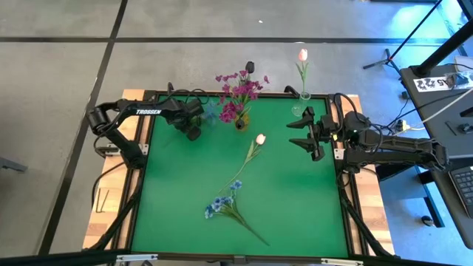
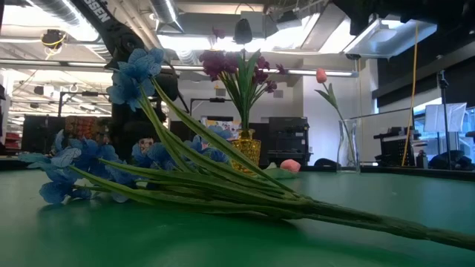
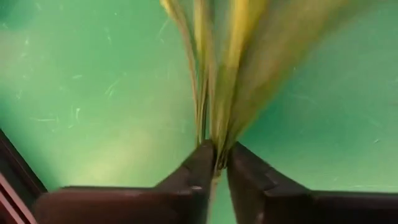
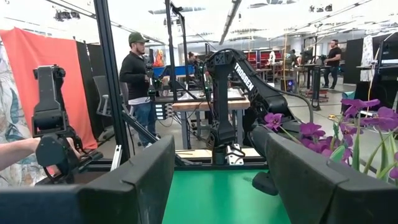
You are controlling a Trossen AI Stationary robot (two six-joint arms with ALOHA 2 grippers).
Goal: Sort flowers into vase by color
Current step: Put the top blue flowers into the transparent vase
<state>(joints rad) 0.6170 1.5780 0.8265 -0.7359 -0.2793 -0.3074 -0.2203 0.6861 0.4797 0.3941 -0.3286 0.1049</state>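
High view: the left gripper [image 1: 196, 118] hangs over the far left part of the green desk [image 1: 295, 207], right beside a blue spray [image 1: 210, 112] near the gold vase [image 1: 242, 123] holding magenta flowers [image 1: 238, 92]. A clear vase [image 1: 304, 98] at the far edge holds one pale pink tulip [image 1: 302, 55]. Another tulip [image 1: 259, 139] lies flat mid-desk, and a second blue bunch [image 1: 219, 205] lies nearer the front edge. The right gripper [image 1: 304, 131] waits over the far right part of the desk, fingers spread wide and empty.

Low view: the blue bunch [image 2: 111, 163] lies across the foreground, stems running toward the right. Behind it stand the gold vase [image 2: 249, 148] with magenta flowers [image 2: 237, 67] and the clear vase [image 2: 347, 152] with its tulip [image 2: 321, 75]. The flat tulip's head [image 2: 290, 165] shows between them.

Left wrist view: the left fingers [image 3: 199, 174] are pressed nearly together on a bundle of green stems [image 3: 214, 81], above the desk.

Right wrist view: the right fingers [image 4: 137, 174] stand well apart with nothing between them. Magenta flowers [image 4: 323, 134] sit at one side; the left arm [image 4: 236, 93] rises across the desk. A person in a cap [image 4: 137, 71] stands in the room beyond.
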